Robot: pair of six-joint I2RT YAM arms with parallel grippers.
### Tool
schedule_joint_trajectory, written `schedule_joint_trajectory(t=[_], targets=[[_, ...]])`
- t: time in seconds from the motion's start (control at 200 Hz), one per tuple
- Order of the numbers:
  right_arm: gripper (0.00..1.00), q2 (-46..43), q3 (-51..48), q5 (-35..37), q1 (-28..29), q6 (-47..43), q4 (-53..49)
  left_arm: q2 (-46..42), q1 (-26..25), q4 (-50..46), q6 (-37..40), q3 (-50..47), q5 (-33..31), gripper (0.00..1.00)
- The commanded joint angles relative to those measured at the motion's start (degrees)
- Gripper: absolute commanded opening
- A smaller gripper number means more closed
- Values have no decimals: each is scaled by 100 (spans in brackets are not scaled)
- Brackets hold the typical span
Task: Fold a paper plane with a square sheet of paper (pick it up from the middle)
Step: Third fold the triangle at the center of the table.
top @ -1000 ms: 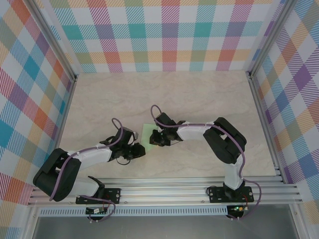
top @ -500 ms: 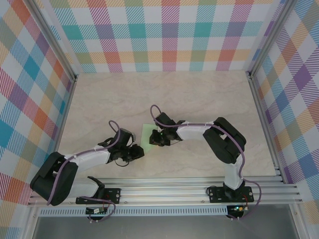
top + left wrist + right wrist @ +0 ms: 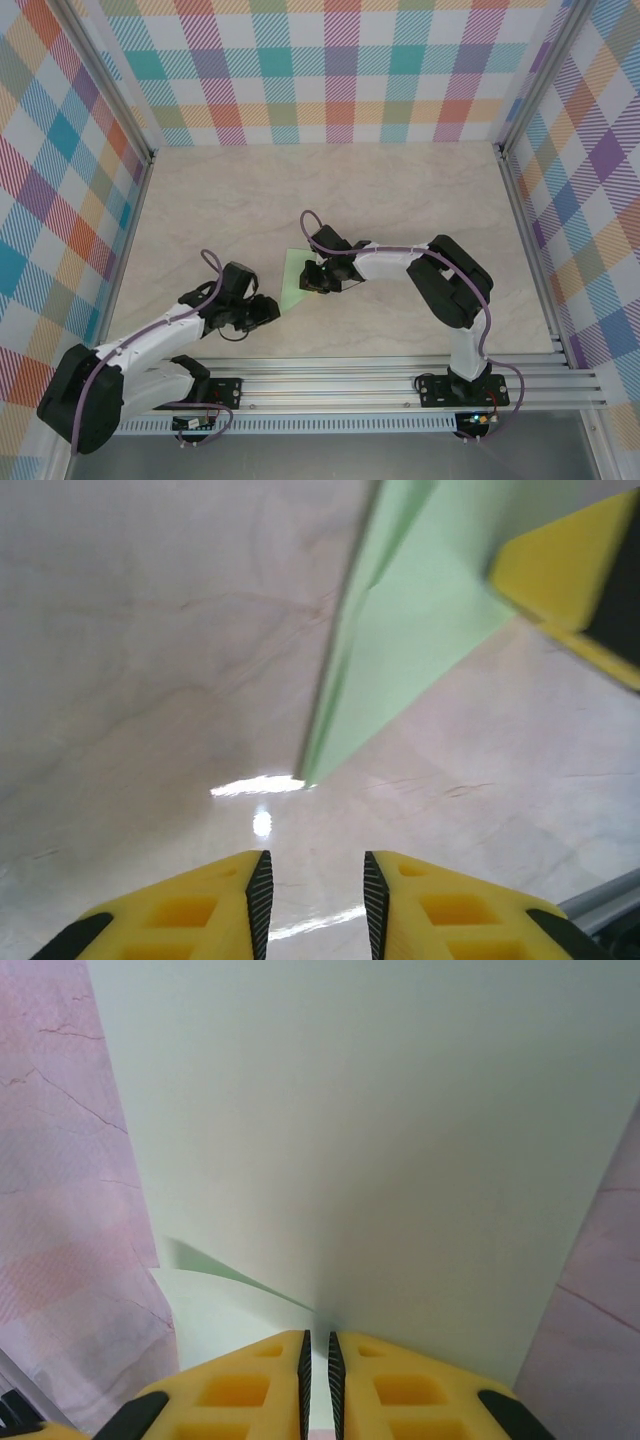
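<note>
Underneath everything: pale marbled worktop, fenced by bright checked walls.

Next in size: the sheet of paper. Thin, pale green, plain and unmarked. Folded into a pointed shape rather than lying as a flat square. Lies directly in front of the right hand, and ahead and to the right of the left hand, between the two.

From the left wrist, same sheet of paper: narrows to a sharp tip. Meets the worktop just ahead of the left hand, apart from it. Shows layered folded edges down its left side. Runs up at its far end toward a yellow finger of the right hand.

From the right wrist, sheet of paper again: spreads away from the right hand as one broad smooth face. Carries a thin greener folded edge low on the left.

Smallest, the hands. Right hand: nearly closed over the near edge of the sheet, with only a narrow gap between the yellow fingers. Left hand: fingers parted, bare worktop showing in the gap, gripping nothing.
</note>
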Motion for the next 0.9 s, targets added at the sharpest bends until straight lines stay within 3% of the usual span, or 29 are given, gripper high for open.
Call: schedule_joint_trajectory(t=[0.0,0.205,0.375,0.895], targets=[[17,199,49,135,-51,-89,-198,50,71,260,-15,333,-8,33],[17,173,49,150,-51,-98,-224,1156,95,1421,113,535,262,29],[17,181,74,126,-51,-99,-235,1790,130,1536,240,578,62,25],[20,-489,58,-397,-42,-271,-36,1948,140,1242,130,-280,-210,23]])
